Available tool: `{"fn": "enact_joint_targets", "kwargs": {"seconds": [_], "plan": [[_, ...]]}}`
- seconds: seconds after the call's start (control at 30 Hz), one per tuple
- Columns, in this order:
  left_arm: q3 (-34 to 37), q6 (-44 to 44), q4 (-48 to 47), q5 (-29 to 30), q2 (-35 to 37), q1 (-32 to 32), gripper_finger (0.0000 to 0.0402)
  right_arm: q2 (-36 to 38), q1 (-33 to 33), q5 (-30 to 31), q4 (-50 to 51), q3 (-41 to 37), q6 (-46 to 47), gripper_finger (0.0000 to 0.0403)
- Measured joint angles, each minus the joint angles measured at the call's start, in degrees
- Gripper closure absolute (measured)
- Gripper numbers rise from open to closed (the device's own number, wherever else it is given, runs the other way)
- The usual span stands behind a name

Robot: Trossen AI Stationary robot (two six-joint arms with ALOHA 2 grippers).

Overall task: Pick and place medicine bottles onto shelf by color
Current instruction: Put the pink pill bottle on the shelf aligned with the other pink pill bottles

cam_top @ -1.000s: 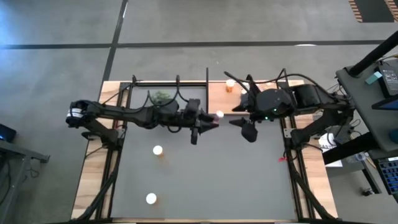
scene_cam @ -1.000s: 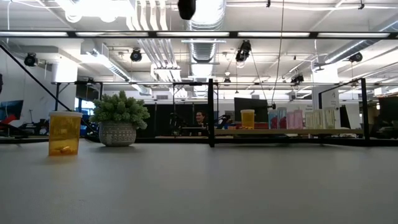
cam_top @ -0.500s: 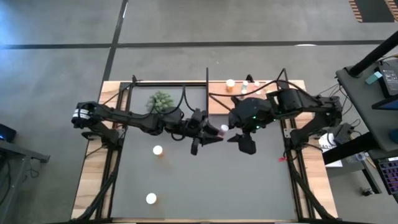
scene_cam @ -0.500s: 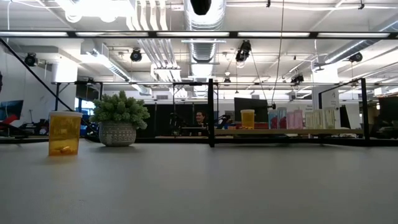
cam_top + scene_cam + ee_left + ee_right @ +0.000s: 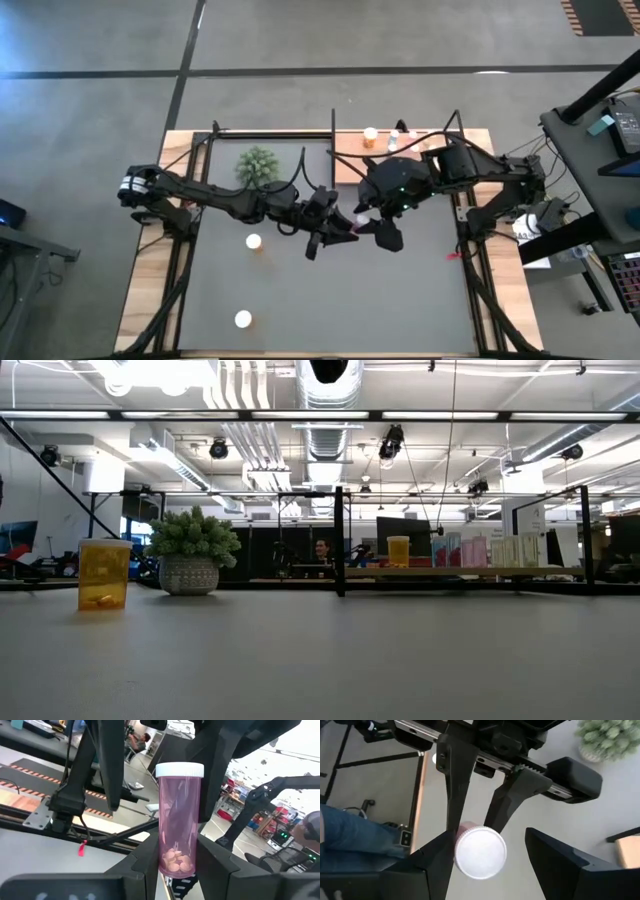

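On the left of the pink bottle [image 5: 359, 218], well apart from it, two white-capped orange bottles wait on the dark table [image 5: 400, 300]: one [image 5: 253, 242] midway down, another [image 5: 242, 319] near the front edge. The plant ball [image 5: 258, 160] sits behind them.

The left gripper [image 5: 348, 226] reaches in from the left, its arm stretched nearly flat across the table, wrist turned so the fingers [image 5: 145, 865] point toward the bottle's right. Those fingers are pressed onto the pink bottle's lower body, holding it upright above the table with its white cap clear.

Just right of the bottle, the right gripper [image 5: 372, 222] comes in from its folded arm, elbow back toward the shelf [image 5: 352, 160]. Its jaws stand spread, one finger [image 5: 435, 860] close beside the cap and the other [image 5: 580, 870] well apart; it seems not yet to touch the bottle, though that view looks straight down on the cap and contact is hard to judge.

This looks like a handover. To do it well, the right gripper should centre the bottle between its jaws and close on the upper body below the cap, clear of the left fingers, before the left lets go.

Behind and right of the bottle, the shelf already carries an orange bottle [image 5: 370, 134] and some smaller vials [image 5: 402, 136].
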State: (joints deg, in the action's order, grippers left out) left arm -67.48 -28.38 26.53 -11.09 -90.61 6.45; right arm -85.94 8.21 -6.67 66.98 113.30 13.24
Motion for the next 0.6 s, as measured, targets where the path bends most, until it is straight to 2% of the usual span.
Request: {"fn": "enact_joint_targets", "kwargs": {"seconds": [0.2,0.6], "plan": [[0.05,0.04,-0.07,0.0,0.0,0.36,0.0311,-0.43,0.02,-1.49,-0.12,0.0,0.35,0.0197],[0.21,0.48,0.0,0.18,0.0,0.36,0.0311,-0.41,0.02,-3.17,-0.13,0.0,0.46,0.0292]]}}
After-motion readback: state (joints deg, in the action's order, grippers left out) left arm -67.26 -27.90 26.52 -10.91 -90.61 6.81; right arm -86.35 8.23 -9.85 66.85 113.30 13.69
